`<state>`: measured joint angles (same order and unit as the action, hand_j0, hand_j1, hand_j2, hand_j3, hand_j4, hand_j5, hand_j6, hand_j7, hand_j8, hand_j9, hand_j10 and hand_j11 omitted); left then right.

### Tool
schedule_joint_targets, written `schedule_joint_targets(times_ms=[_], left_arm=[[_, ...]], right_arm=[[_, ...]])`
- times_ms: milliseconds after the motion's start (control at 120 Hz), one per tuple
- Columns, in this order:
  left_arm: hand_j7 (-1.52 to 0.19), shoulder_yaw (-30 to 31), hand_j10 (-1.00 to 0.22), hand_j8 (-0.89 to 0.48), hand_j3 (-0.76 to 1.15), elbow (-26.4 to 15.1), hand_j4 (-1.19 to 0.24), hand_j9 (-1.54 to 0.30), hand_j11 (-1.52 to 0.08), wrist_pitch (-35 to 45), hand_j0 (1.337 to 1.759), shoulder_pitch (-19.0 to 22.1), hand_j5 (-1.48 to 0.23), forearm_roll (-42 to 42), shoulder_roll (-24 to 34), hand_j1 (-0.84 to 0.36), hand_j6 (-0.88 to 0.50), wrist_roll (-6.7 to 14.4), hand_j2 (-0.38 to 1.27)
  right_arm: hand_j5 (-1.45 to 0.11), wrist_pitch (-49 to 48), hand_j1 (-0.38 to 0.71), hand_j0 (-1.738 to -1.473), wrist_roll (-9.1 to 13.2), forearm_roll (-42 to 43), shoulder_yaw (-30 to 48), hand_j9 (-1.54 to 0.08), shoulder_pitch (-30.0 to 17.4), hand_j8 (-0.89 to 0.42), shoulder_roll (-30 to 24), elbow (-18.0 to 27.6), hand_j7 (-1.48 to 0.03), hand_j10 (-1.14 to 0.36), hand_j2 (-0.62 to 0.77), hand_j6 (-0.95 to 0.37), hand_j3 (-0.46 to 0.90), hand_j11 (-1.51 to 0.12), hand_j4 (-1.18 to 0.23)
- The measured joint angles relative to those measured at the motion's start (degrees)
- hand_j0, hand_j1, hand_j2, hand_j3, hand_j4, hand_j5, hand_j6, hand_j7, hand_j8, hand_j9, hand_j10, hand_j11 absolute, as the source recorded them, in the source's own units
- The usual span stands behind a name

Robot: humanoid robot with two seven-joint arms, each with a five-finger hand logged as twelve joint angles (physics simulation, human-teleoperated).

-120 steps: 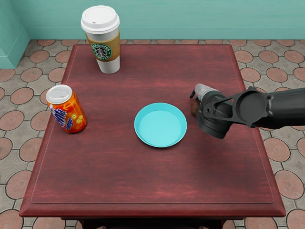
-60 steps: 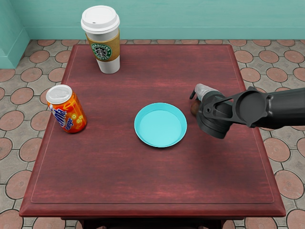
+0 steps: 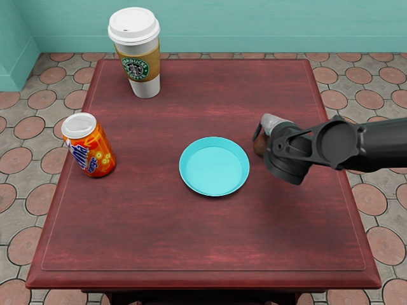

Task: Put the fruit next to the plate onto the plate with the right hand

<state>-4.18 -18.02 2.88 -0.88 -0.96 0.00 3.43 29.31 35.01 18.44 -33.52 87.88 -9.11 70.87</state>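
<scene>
Fruit: a small brownish fruit (image 3: 258, 146) lay on the surface (image 3: 191, 241) toward its right edge, just beside the right rim of the plate (image 3: 214, 168) and not on it; only a sliver showed, the rest hidden.
Right hand: the right hand (image 3: 275, 136) sat over the fruit, its arm coming in across the surface's right edge; the wrist blocked the view, so I could not tell whether it was clamped on the fruit or loose around it.
Plate: turquoise, bare, near the middle of the surface.
Step in hand: judged to be securing the fruit before any lift.
How to do it well: the grip should be firm on both sides before rising, since a small round fruit would likely roll or squirt out. The lift need only clear the plate's raised rim, followed by a short move toward the surface's left edge and a low release over the plate's middle.
Risk: brushing the rim could push the light plate aside.
Bystanders: the orange can (image 3: 89, 145) by the left edge and the coffee cup (image 3: 135, 51) at the far-left corner stood well apart from that path.
</scene>
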Motion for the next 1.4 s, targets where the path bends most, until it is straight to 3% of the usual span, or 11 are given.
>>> schedule_joint_targets(times_ms=[50,275,375,567,742,867,983,1342,1400], left_arm=[[0.0,0.0,0.0,0.0,0.0,0.0,0.0,0.0,0.0,0.0,1.658,0.0,0.0,0.0,0.0,0.35,0.0,0.0,0.0],[0.0,0.0,0.0,0.0,0.0,0.0,0.0,0.0,0.0,0.01,1.658,0.0,0.0,0.0,0.0,0.35,0.0,0.0,0.0],[0.0,0.01,0.0,0.0,0.0,0.0,0.0,0.0,0.0,0.01,1.658,0.0,0.0,0.0,0.0,0.35,0.0,0.0,0.0],[0.0,0.0,0.0,0.0,0.0,0.0,0.0,0.0,0.0,0.01,1.658,0.0,0.0,0.0,0.0,0.35,0.0,0.0,0.0],[0.0,0.02,0.0,0.0,0.0,0.0,0.0,0.0,0.0,0.01,1.658,0.0,0.0,0.0,0.0,0.35,0.0,0.0,0.0],[0.0,0.02,0.0,0.0,0.0,0.0,0.0,0.0,0.0,0.0,1.658,0.0,0.0,0.0,0.0,0.35,0.0,0.0,0.0],[0.0,0.01,0.0,0.0,0.0,0.0,0.0,0.0,0.0,0.0,1.658,0.0,0.0,0.0,0.0,0.35,0.0,0.0,0.0],[0.0,0.03,0.0,0.0,0.0,0.0,0.0,0.0,0.0,0.01,1.658,0.0,0.0,0.0,0.0,0.35,0.0,0.0,0.0],[0.0,0.02,0.0,0.0,0.0,0.0,0.0,0.0,0.0,0.01,1.658,0.0,0.0,0.0,0.0,0.35,0.0,0.0,0.0]], right_arm=[[-0.85,-0.94,0.29,-1.65,0.04,-0.05,0.97,-0.87,-0.43,-0.43,-0.55,0.02,-0.88,-0.4,0.17,-0.43,0.0,-0.89,-0.67],[-1.04,-2.37,0.22,-1.639,0.08,-0.79,3.28,-1.06,-1.23,-0.35,-1.78,0.17,-1.05,-0.34,0.04,-0.34,0.0,-1.08,-0.61],[-1.1,-3.21,0.26,-1.642,0.02,-1.23,5.07,-1.12,-1.29,-0.3,-3.48,0.23,-1.08,-0.33,0.14,-0.32,0.0,-1.11,-0.56],[-1.17,-7.48,0.3,-1.641,0.03,-1.69,9.4,-1.16,-1.07,-0.25,-6.9,0.19,-1.11,-0.3,0.17,-0.29,0.0,-1.13,-0.5],[-1.2,-12.33,0.3,-1.642,0.04,-9.08,9.55,-1.2,3.92,-0.25,-7.56,0.6,-1.13,-0.27,0.18,-0.26,0.0,-1.16,-0.49],[-1.21,-13.64,0.31,-1.642,0.05,-17.12,6.77,-1.21,10.91,-0.24,-5.62,2.56,-1.13,-0.27,0.18,-0.26,0.0,-1.16,-0.48],[-1.22,-14.0,0.3,-1.642,0.03,-22.23,5.93,-1.22,14.42,-0.23,-2.33,3.42,-1.13,-0.27,0.18,-0.26,0.0,-1.17,-0.47],[-1.23,-14.21,0.31,-1.641,0.06,-26.8,5.51,-1.22,16.19,-0.23,2.7,3.48,-1.13,-0.27,0.19,-0.26,0.0,-1.16,-0.46],[-1.0,-13.75,0.2,-1.645,0.03,-26.41,5.35,-0.99,15.92,-0.2,2.86,3.16,-0.92,-0.23,0.15,-0.22,0.0,-0.94,-0.39]])
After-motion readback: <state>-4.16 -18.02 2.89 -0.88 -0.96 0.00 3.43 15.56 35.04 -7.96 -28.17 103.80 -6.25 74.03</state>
